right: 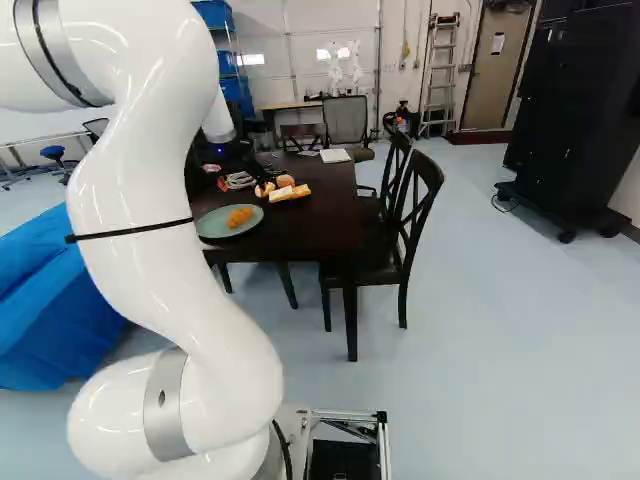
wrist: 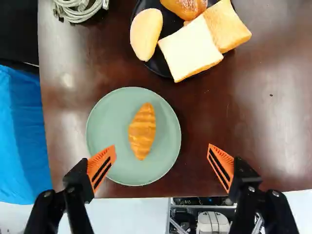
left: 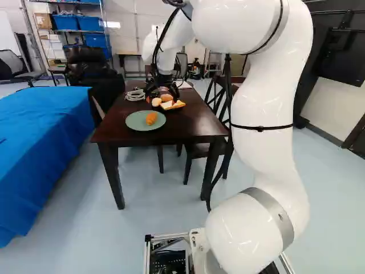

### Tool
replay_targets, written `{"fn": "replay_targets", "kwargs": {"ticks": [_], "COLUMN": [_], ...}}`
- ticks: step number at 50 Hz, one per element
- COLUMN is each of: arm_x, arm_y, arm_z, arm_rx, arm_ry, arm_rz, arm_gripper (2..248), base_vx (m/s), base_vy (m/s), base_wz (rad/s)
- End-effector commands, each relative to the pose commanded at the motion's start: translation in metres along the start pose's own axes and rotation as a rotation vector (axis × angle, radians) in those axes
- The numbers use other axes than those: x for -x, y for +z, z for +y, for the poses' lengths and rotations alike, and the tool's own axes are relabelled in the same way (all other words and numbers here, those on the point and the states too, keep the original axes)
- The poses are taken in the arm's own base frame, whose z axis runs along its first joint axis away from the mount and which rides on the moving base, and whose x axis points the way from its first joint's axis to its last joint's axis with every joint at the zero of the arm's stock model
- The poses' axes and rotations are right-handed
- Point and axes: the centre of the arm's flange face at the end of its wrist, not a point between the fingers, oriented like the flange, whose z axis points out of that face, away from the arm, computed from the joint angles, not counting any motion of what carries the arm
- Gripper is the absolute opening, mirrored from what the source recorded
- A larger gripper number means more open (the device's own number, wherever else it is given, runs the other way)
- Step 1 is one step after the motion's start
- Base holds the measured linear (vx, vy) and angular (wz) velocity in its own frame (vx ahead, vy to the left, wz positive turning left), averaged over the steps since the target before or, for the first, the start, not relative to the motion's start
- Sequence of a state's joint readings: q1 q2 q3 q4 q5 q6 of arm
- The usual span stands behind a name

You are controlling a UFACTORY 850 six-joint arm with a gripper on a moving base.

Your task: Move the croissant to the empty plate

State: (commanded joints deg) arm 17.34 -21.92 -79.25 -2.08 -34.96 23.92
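Take twelve o'clock as straight out ahead of the tool [wrist: 162,147], away from the base. The golden-brown, ridged croissant [wrist: 142,130] lies between ten and eleven from the midpoint of your fingertips, closer to the nine o'clock finger. Its long axis runs nearly twelve to six, the far end leaning slightly towards one, so your fingers stand on its two long sides and would close across its narrow width. You have just the one arm to work with.

Your tool is spread wide, its orange pads [wrist: 109,153] far apart with nothing gripped, and you can see no contact with the croissant. It hangs well above the desk.

The croissant sits alone, near the middle of the round pale-green plate [wrist: 105,131], on the dark brown wooden desk [wrist: 258,117]. At about one from that plate is a round black plate [wrist: 160,62] carrying a pale oblong bun [wrist: 146,34], white-faced bread slices [wrist: 190,48] and a glossy brown roll [wrist: 185,7].

You have no second, bare plate in sight, so the green one is probably your target and the placing looks done. If so, lift straight up before swinging away; a low sideways drift could let the nine o'clock finger catch the rim.
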Motion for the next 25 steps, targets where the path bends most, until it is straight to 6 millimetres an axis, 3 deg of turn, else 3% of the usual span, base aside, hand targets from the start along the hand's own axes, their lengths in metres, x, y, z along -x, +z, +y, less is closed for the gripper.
{"fn": "replay_targets", "kwargs": {"ticks": [25], "arm_x": [0.037], "arm_y": [0.009], "arm_z": [0.046], "arm_rx": [-0.038], "arm_ry": [-0.021], "arm_rz": [0.141], "arm_gripper": [247], "base_vx": [0.000], "base_vy": [0.000], "base_wz": [0.000]}}
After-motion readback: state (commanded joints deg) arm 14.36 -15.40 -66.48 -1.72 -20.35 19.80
